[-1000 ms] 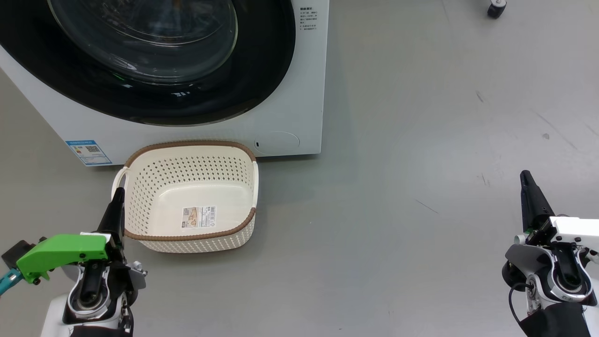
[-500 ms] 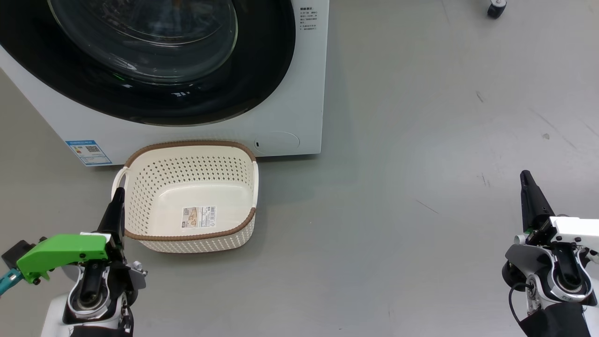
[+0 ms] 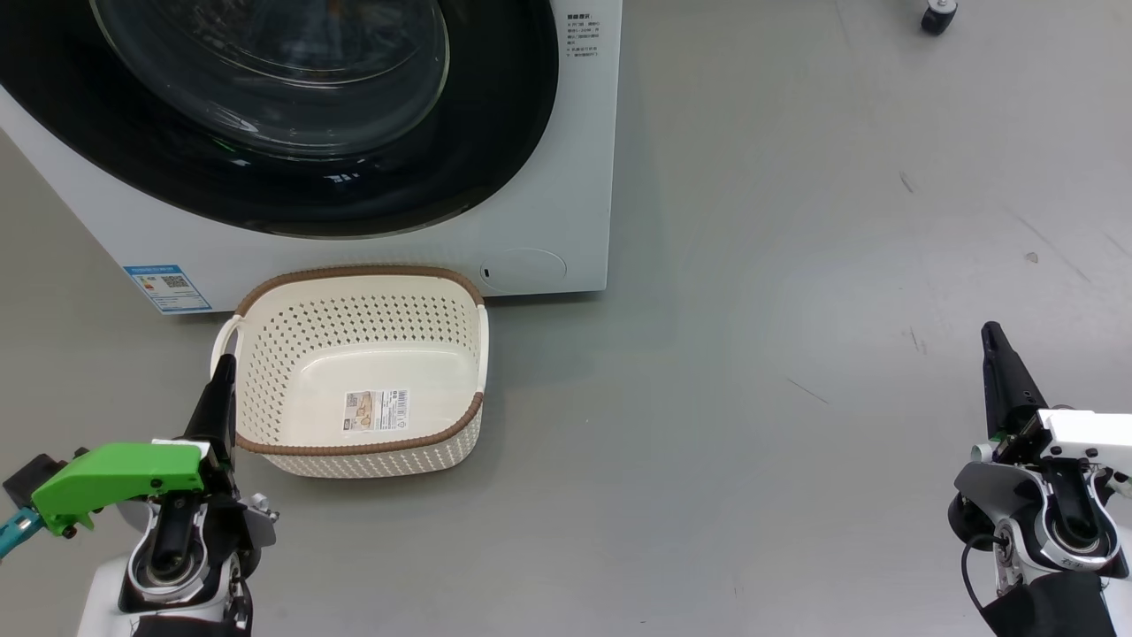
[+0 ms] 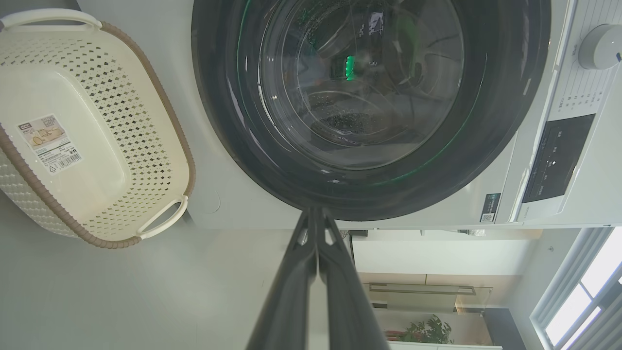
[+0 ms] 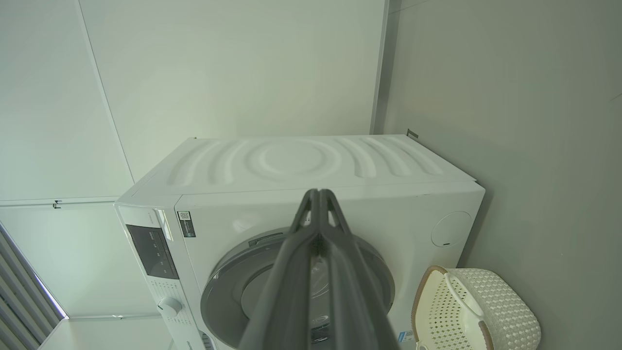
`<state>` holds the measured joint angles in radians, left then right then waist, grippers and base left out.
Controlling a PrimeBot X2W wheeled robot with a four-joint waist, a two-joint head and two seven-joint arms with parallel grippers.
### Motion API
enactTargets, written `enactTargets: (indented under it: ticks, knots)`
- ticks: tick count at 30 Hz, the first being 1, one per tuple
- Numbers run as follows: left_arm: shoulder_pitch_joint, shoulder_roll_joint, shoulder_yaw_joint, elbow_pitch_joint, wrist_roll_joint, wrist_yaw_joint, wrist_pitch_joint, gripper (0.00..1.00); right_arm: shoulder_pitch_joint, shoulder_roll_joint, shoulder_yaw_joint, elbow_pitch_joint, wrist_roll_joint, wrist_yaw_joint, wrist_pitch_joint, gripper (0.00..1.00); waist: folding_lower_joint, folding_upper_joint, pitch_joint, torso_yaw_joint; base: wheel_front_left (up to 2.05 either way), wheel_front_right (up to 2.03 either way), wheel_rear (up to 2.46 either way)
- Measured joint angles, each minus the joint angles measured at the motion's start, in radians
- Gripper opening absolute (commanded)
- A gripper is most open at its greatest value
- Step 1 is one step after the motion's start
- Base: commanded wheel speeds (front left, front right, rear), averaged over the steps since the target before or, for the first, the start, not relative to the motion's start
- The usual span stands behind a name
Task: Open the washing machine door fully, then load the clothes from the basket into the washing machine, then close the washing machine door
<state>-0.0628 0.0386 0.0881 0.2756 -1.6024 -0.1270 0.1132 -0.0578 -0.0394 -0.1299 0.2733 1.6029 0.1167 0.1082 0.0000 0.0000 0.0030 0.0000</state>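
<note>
The white washing machine (image 3: 566, 203) stands at the upper left, and its round black-rimmed door (image 3: 495, 133) sits flush against the front. In front of it on the floor is the cream basket (image 3: 354, 323), with only a label on its floor. The clothes are out of view. My left gripper (image 3: 225, 363) is shut and holds nothing, its tip just left of the basket's rim. Far to the right my right gripper (image 3: 992, 332) is shut over bare floor. In the left wrist view the left gripper (image 4: 315, 211) points at the door (image 4: 369, 97). In the right wrist view the right gripper (image 5: 318, 193) points at the machine (image 5: 301, 165).
Grey floor (image 3: 752, 354) spreads to the right of the machine. A caster wheel (image 3: 937, 16) sits at the far upper right. A blue sticker (image 3: 168, 287) and a round flap (image 3: 526, 267) mark the machine's lower front. White walls stand behind the machine.
</note>
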Motion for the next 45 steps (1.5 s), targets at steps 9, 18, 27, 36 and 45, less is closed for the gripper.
enactTargets:
  ticks: [9, 18, 27, 36, 45]
  knots:
    - [0.0, 0.0, 0.0, 0.0, 0.0, 0.0, 0.0, 0.0, 0.0, 0.0, 0.0, 0.0, 0.0, 0.0, 0.0, 0.0, 0.0, 0.0, 0.0, 0.0, 0.0, 0.0, 0.0]
    - [0.0, 0.0, 0.0, 0.0, 0.0, 0.0, 0.0, 0.0, 0.0, 0.0, 0.0, 0.0, 0.0, 0.0, 0.0, 0.0, 0.0, 0.0, 0.0, 0.0, 0.0, 0.0, 0.0]
    - [0.0, 0.0, 0.0, 0.0, 0.0, 0.0, 0.0, 0.0, 0.0, 0.0, 0.0, 0.0, 0.0, 0.0, 0.0, 0.0, 0.0, 0.0, 0.0, 0.0, 0.0, 0.0, 0.0]
    - [0.0, 0.0, 0.0, 0.0, 0.0, 0.0, 0.0, 0.0, 0.0, 0.0, 0.0, 0.0, 0.0, 0.0, 0.0, 0.0, 0.0, 0.0, 0.0, 0.0, 0.0, 0.0, 0.0]
    - [0.0, 0.0, 0.0, 0.0, 0.0, 0.0, 0.0, 0.0, 0.0, 0.0, 0.0, 0.0, 0.0, 0.0, 0.0, 0.0, 0.0, 0.0, 0.0, 0.0, 0.0, 0.0, 0.0]
